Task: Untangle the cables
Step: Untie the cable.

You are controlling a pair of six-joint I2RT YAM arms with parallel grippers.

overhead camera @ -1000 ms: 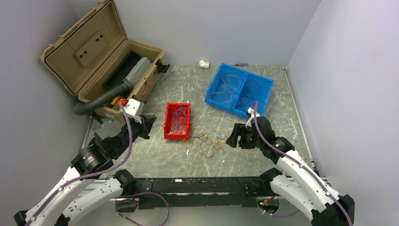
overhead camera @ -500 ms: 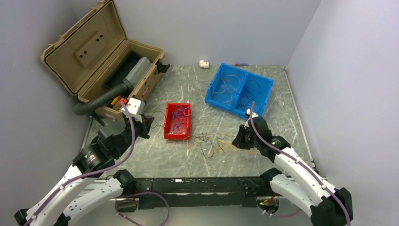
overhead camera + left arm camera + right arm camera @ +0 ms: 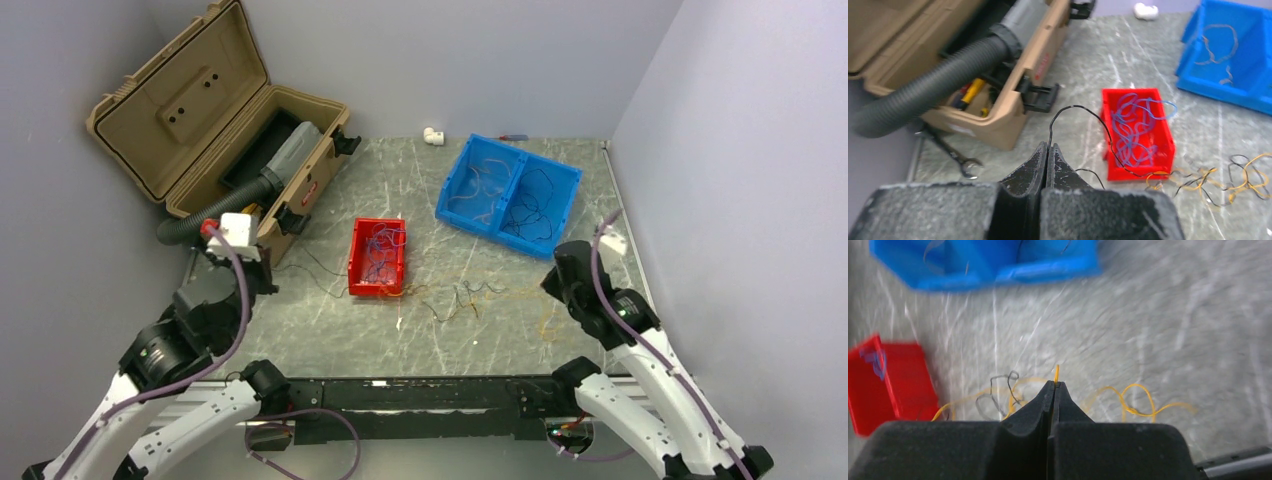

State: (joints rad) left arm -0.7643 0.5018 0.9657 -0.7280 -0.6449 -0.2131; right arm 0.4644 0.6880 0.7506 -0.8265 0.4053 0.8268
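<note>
cables [image 3: 455, 298]: thin loose tangle | left hand [image 3: 1048, 147]: pinching black strand [image 3: 1073, 107] | right hand [image 3: 1053, 384]: pinching orange strand [image 3: 1057, 372]

You'll see an open tan case [image 3: 215, 130] at ten o'clock with a hose [image 3: 210, 215] trailing out and a wrench [image 3: 950, 152] beside it. Red bin [image 3: 353, 262] centre, blue bin [image 3: 452, 185] one o'clock, white fitting [image 3: 433, 134] twelve.

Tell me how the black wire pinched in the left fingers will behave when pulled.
Probably floppy: the black wire arcs loosely from the left fingers and bends past the red bin. Likely very light, being so thin. It may drag the tangle along, since its far end runs into those strands.
</note>
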